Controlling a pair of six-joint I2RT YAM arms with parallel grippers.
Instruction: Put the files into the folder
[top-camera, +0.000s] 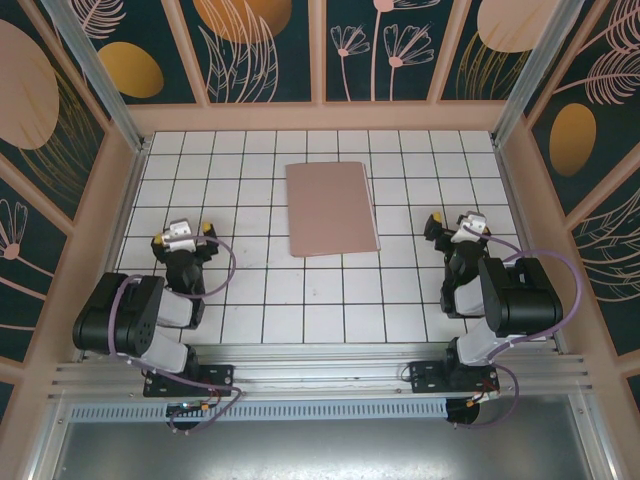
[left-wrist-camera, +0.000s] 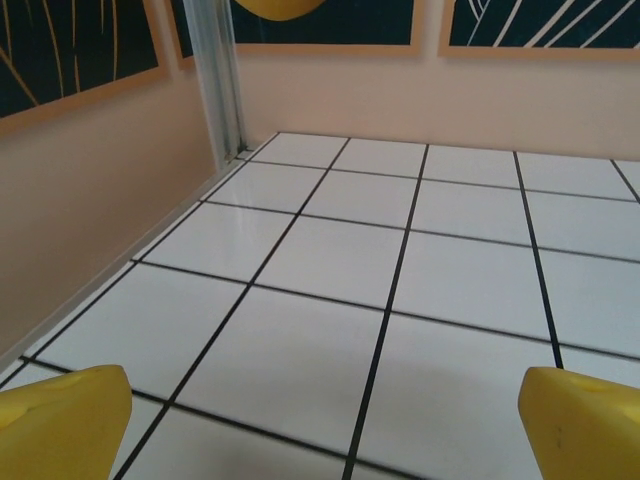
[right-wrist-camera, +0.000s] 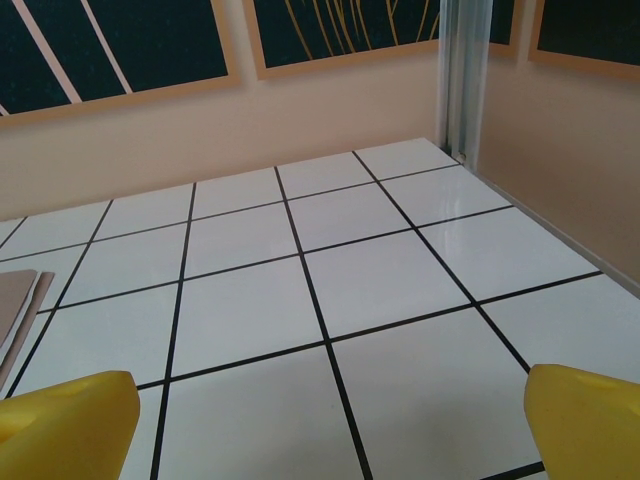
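The folder (top-camera: 331, 208) is a flat pinkish-brown card rectangle lying closed on the white tiled table (top-camera: 250, 300), in the middle toward the back. A corner of the folder (right-wrist-camera: 14, 300) shows at the left edge of the right wrist view. The files are hidden or out of view. My left gripper (top-camera: 182, 234) is held above the table at the left, well apart from the folder, its yellow fingertips (left-wrist-camera: 62, 420) wide apart over bare tile; the left gripper (left-wrist-camera: 325, 428) is open. My right gripper (top-camera: 457, 226) sits at the right, and the right gripper (right-wrist-camera: 328, 428) is also open and empty.
Pinkish walls (top-camera: 130, 200) close in the table on three sides, with metal posts (left-wrist-camera: 220, 80) in the back corners. The arm bases stand on a rail (top-camera: 320, 365) at the near edge. Bare tiles lie between both grippers and the folder.
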